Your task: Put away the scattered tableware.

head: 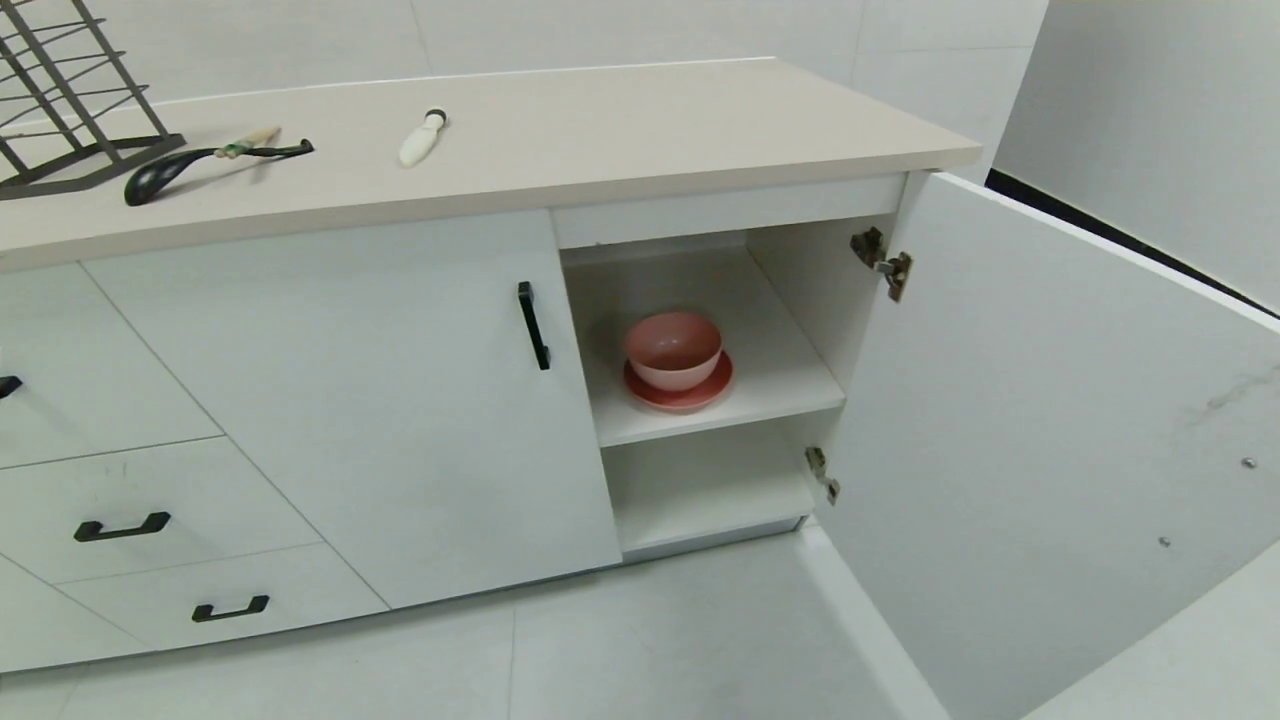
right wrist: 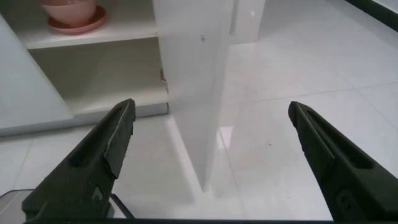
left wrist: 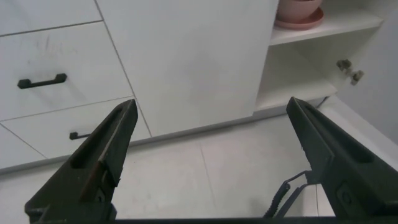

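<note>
I see the pink bowl (head: 673, 348) sitting upright on the red plate (head: 680, 392), on the upper shelf (head: 790, 385) of the open cabinet. The pair sits around the middle of the shelf, a little toward its front edge. The cabinet door (head: 1050, 430) is swung wide on its hinges, and the neighbouring door (head: 350, 400) with the black handle is shut.

On the worktop (head: 650, 130), a black ladle (head: 165, 175) lies near the left end. Its scoop is close to the base of the black wire rack (head: 60, 100) in the far left corner. A wooden-handled brush (head: 250, 140) lies along the ladle's handle, and I cannot tell whether they touch. A white-handled utensil (head: 422, 138) lies apart from them, further right, about midway between the front and back edges.

My left pincer (left wrist: 211, 102) is spread wide with nothing in it, above the floor in front of the shut door and the drawers (left wrist: 56, 81). My right pincer (right wrist: 211, 104) is also spread wide and empty, above the floor by the edge of the open door.
</note>
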Robot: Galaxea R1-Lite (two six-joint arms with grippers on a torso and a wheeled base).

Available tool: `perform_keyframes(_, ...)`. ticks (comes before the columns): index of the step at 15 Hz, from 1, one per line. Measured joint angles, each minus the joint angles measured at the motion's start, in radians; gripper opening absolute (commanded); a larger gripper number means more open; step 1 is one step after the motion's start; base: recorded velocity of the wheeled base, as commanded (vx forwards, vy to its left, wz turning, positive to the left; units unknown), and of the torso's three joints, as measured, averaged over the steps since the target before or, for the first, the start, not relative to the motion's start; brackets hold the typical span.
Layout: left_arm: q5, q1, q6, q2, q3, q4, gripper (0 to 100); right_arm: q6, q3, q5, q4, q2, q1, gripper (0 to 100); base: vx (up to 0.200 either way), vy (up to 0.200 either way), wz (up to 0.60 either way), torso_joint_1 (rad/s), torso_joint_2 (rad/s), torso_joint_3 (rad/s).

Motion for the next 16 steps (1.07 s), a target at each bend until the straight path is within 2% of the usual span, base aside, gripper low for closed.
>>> perform_keyframes(4,0.0,0.0,-0.001,0.0,0.0,0.001,100,-0.001,0.0,0.0,0.0,0.0,0.0,100,-0.2,0.0,0.0,0.001,0.0,0.002)
perform_keyframes(11,0.0,0.0,-0.002,0.0,0.0,-0.001,100,0.001,0.0,0.0,0.0,0.0,0.0,100,0.0,-0.2,0.0,0.002,0.0,0.004)
perform_keyframes(16,-0.003,0.0,-0.031,0.0,0.0,0.0,100,0.001,0.0,-0.001,0.0,0.0,0.0,100,0.0,0.0,0.0,0.0,0.0,0.0)
